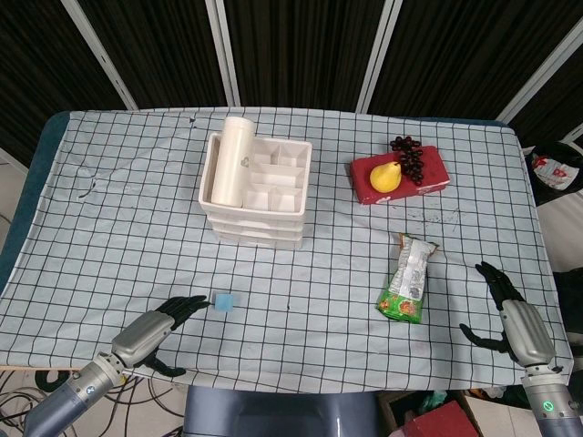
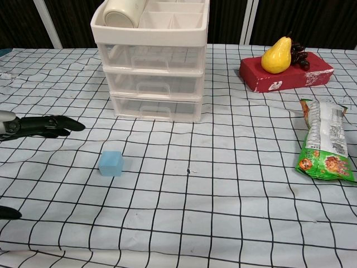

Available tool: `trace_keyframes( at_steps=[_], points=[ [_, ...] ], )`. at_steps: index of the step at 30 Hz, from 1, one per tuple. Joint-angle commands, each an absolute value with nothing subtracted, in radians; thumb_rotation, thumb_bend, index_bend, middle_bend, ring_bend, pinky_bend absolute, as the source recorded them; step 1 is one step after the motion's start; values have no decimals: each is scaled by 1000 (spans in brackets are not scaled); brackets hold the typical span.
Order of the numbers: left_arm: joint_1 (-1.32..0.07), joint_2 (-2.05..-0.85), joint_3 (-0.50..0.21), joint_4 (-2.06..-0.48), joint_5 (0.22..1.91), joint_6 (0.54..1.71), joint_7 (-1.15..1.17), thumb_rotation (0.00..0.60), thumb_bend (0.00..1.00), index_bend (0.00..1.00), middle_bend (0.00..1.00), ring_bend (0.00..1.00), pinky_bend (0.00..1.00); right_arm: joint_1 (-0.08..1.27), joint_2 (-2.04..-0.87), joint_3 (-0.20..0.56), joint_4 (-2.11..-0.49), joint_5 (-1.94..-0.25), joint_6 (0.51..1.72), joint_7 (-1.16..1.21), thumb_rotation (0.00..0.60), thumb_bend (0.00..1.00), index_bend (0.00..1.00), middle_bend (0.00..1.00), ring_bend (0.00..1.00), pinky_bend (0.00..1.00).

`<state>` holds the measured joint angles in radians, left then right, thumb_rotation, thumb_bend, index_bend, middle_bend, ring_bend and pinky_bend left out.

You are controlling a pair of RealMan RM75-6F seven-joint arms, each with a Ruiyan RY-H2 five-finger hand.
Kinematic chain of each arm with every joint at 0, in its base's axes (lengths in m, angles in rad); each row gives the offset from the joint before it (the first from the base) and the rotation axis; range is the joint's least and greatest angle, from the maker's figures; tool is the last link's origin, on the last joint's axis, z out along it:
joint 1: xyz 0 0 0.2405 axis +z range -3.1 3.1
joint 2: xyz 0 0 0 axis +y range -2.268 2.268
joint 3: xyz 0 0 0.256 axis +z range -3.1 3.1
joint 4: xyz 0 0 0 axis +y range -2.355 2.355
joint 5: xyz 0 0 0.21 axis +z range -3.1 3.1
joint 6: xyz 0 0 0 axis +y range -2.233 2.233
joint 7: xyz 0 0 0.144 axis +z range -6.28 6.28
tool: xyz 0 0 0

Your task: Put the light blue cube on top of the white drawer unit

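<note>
Reaching with spread fingers, left hand (image 1: 157,326) nears light blue cube (image 2: 111,163).

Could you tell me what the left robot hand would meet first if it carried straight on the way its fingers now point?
Probably the light blue cube: in the head view the left robot hand points at it. In the chest view the fingers lie slightly behind the cube, so they might just pass it.

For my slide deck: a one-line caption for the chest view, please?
Left hand open beside the light blue cube, in front of the white drawer unit.
</note>
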<state>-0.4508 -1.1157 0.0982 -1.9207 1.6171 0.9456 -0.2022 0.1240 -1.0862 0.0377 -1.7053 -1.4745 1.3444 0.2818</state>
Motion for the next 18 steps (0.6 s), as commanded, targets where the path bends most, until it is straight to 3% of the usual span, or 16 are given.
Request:
trace_keyframes(
  at_steps=[1, 18],
  points=[
    [-452, -1115, 100, -1920, 1618, 948, -202, 600, 13, 0, 0, 0, 0, 124, -1086, 37, -1705, -1476, 1345, 281, 600, 205, 0, 0, 0, 153],
    [-459, -1115, 100, -1919, 1612, 972, -222, 600, 13, 0, 0, 0, 0, 125, -1094, 40, -1710, -1467, 1343, 266, 600, 206, 0, 0, 0, 153]
  ],
)
